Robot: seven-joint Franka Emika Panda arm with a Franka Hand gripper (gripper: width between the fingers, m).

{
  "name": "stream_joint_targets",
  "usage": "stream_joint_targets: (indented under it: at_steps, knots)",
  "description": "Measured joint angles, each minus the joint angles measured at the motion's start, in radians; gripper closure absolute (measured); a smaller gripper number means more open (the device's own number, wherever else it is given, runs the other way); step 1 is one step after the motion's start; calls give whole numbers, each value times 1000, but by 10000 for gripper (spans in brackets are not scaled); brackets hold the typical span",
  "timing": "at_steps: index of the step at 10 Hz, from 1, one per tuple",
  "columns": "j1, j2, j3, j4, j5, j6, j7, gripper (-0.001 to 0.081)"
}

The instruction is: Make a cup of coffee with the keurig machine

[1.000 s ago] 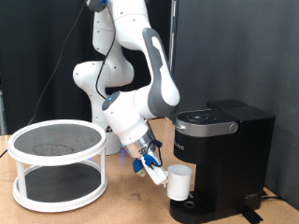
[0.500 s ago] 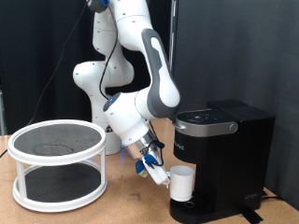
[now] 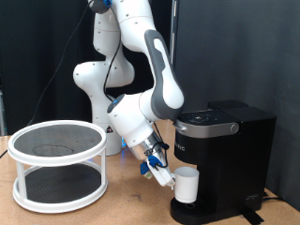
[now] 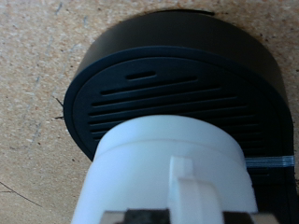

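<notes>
One hand (image 3: 165, 174) gripping white cup (image 3: 188, 185), over keurig machine (image 3: 225, 159) drip base (image 4: 173, 84)

We see the gripper (image 3: 165, 176) carry the cup (image 3: 187, 185) further toward the exterior view's right than a second ago, so it now hangs over the keurig machine's (image 3: 225, 150) round drip base (image 4: 177, 84).

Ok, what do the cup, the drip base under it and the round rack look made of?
The cup, in the claw, looks like glazed ceramic or smooth plastic: plain white, slight sheen. The drip base of the keurig machine looks like matte black moulded plastic with slotted vents. The two-tier rack appears to be white-coated metal with dark mesh shelves. The table looks like particle board.
</notes>
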Motion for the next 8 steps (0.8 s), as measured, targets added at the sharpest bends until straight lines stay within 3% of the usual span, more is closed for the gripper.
stream_joint_targets:
  at_steps: [4, 5, 7, 8]
  knots:
    - [-1, 2, 0, 2, 0, 5, 1, 805]
    - [-1, 2, 0, 2, 0, 5, 1, 590]
    - [-2, 2, -1, 2, -4, 5, 4, 300]
    - [-3, 1, -3, 0, -24, 1, 19, 300]
